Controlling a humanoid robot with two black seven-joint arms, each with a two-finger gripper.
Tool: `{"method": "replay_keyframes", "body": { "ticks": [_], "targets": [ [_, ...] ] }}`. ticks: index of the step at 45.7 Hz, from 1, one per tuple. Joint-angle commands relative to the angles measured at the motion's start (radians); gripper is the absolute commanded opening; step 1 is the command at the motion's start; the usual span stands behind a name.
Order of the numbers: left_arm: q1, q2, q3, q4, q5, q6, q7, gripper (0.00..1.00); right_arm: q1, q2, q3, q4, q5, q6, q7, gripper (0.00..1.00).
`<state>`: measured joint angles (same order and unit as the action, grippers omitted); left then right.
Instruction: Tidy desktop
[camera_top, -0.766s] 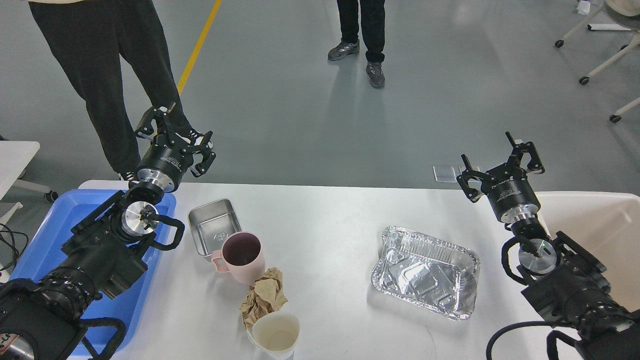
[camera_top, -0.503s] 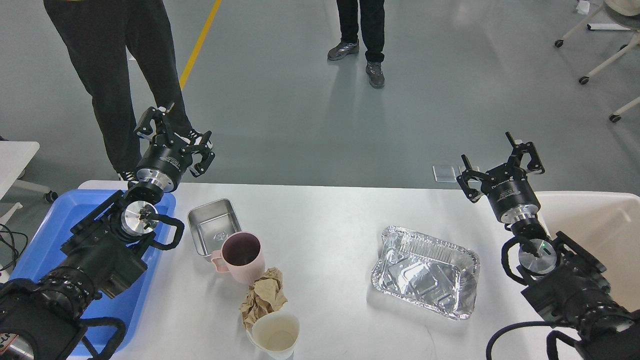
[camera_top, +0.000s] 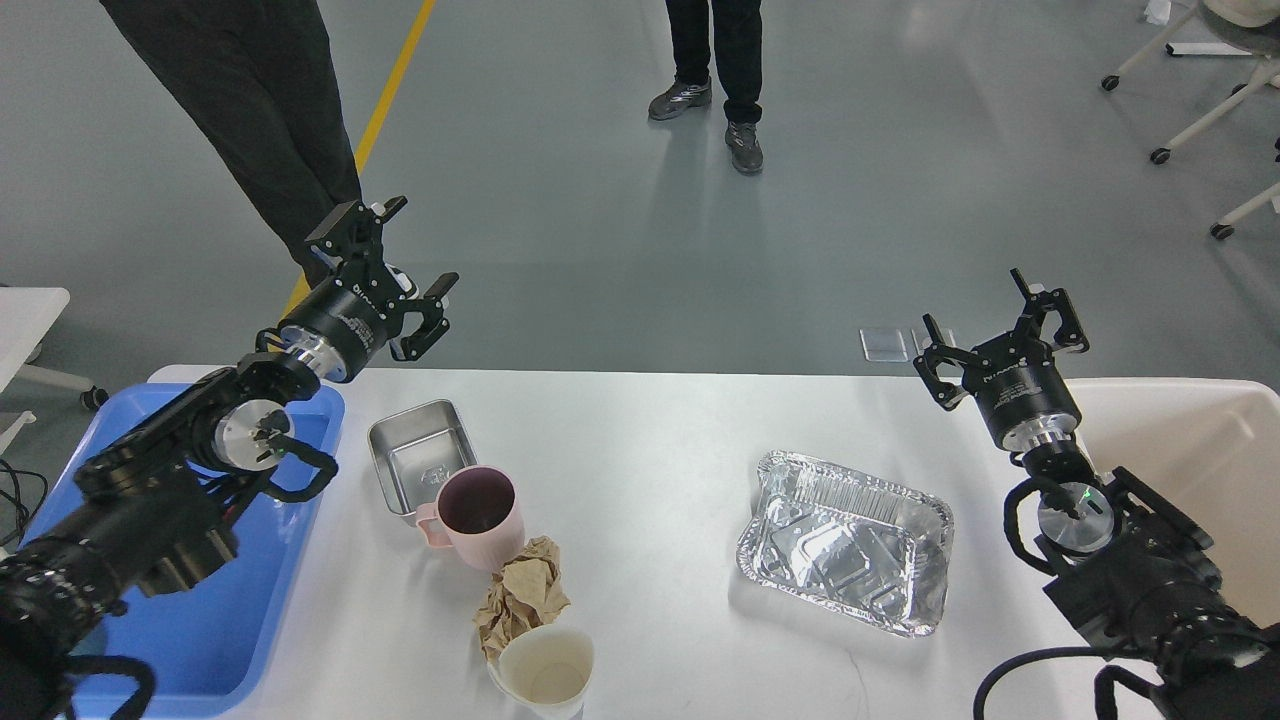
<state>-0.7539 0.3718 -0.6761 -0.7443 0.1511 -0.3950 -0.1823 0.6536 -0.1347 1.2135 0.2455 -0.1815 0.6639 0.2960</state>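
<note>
Head view puts my left end effector (camera_top: 385, 265), fingers spread and empty, above the white worktop (camera_top: 650, 440)'s far left edge; the steel tin (camera_top: 418, 468) and pink mug (camera_top: 475, 515) lie just nearward. My right end effector (camera_top: 1000, 325), also spread, hangs farther away.

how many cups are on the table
2. A pink mug stands left of centre, touching the steel tin behind it. A white paper cup sits at the near edge, against the crumpled brown paper. Another, in the blue tray, is mostly hidden behind my left arm.
</note>
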Motion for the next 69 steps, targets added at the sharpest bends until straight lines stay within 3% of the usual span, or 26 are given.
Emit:
{"method": "replay_keyframes", "body": {
  "ticks": [1, 6, 19, 29, 40, 45, 49, 56, 61, 66, 69],
  "targets": [
    [0.028, 0.26, 0.099, -0.326, 0.028, 0.079, 0.084, 0.95, -0.003, 0.003, 0.0, 0.0, -0.015, 0.0, 0.0, 1.0],
    [0.048, 0.508, 0.171, -0.542, 0.031, 0.079, 0.144, 0.95, -0.002, 0.006, -0.002, 0.0, -0.018, -0.001, 0.0, 1.0],
    [0.094, 0.999, 0.285, -1.009, 0.131, 0.058, 0.167, 0.94, 0.003, 0.02, -0.029, 0.0, -0.029, -0.006, 0.002, 1.0],
    [0.094, 1.154, 0.29, -1.02, 0.208, -0.082, 0.172, 0.94, -0.002, 0.027, -0.031, 0.001, -0.029, -0.004, 0.002, 1.0],
    [0.079, 1.213, 0.279, -1.02, 0.217, -0.145, 0.176, 0.94, 0.004, 0.027, -0.031, 0.001, -0.029, -0.004, 0.0, 1.0],
    [0.042, 1.196, 0.273, -1.014, 0.277, -0.156, 0.207, 0.94, 0.006, 0.027, -0.031, 0.001, -0.029, -0.004, 0.0, 1.0],
    [0.025, 1.109, 0.271, -1.014, 0.383, -0.105, 0.236, 0.94, 0.008, 0.03, -0.031, 0.001, -0.029, -0.004, 0.002, 1.0],
    [0.021, 0.882, 0.276, -0.989, 0.475, 0.018, 0.372, 0.94, 0.005, 0.041, -0.031, 0.003, -0.029, -0.004, 0.002, 1.0],
    [0.016, 0.745, 0.277, -0.945, 0.602, 0.059, 0.418, 0.94, 0.001, 0.041, -0.032, 0.003, -0.03, -0.003, 0.0, 1.0],
    [0.025, 0.613, 0.285, -0.912, 0.679, 0.079, 0.492, 0.94, 0.003, 0.04, -0.032, 0.005, -0.03, -0.003, 0.0, 1.0],
    [0.031, 0.564, 0.285, -0.883, 0.712, 0.097, 0.511, 0.93, 0.003, 0.038, -0.032, 0.005, -0.03, -0.003, 0.0, 1.0]
  ]
}}
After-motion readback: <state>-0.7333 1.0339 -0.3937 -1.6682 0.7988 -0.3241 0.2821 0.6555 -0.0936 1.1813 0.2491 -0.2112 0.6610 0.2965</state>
